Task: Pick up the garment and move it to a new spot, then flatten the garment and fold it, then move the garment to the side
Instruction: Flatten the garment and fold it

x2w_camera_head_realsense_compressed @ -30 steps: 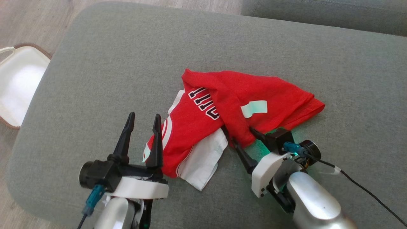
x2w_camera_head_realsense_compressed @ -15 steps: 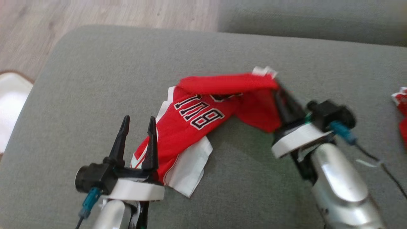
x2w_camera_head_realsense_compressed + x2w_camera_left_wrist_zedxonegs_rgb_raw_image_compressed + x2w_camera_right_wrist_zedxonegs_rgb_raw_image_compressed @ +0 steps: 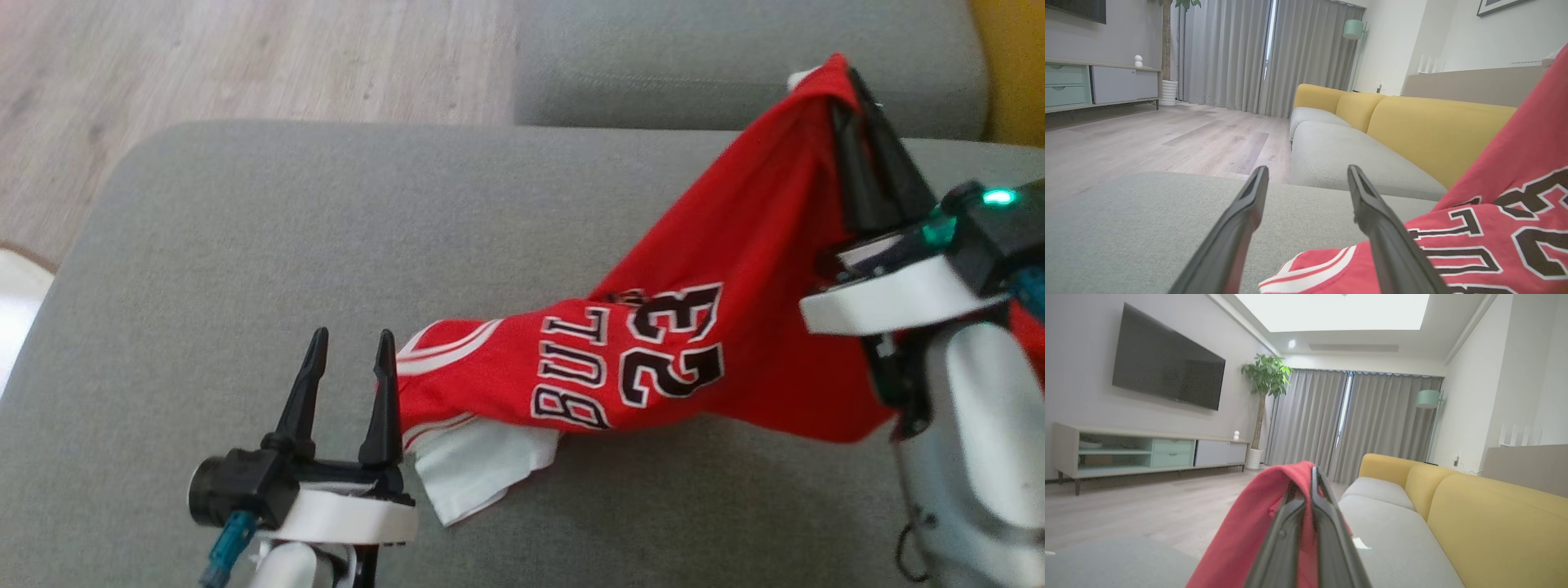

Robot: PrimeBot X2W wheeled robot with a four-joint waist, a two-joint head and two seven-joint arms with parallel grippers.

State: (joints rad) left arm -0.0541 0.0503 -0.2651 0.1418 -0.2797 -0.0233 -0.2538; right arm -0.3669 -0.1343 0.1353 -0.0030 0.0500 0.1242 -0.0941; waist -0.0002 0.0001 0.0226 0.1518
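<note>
Head view: right claw [image 3: 851,82] is pinched shut on one edge of the red garment [image 3: 653,359], held high on the robot's right. Cloth hangs from it in a slanted sheet, lettering facing out. Low end of the garment sits bunched on the grey cushion [image 3: 245,245], touching or just beside the inner finger of the left claw [image 3: 351,339]; can't tell which. Left claw is spread wide, holding nothing, low over the cushion.

Left wrist view: left claw [image 3: 1307,169] gapes, and the garment [image 3: 1494,228] lies beside and under the finger on that view's right, its striped end showing between the two.

Right wrist view: right claw [image 3: 1310,477] is closed, with the garment [image 3: 1241,539] draped over its tips.

Step in hand, my read: the first one, pick up and move. Garment is half lifted, with its tail on the cushion.

Next move probably calls for getting the tail clear or dragging it to the new spot, then laying it down. Left claw would need a second edge to spread it flat. A single pinch could slip
</note>
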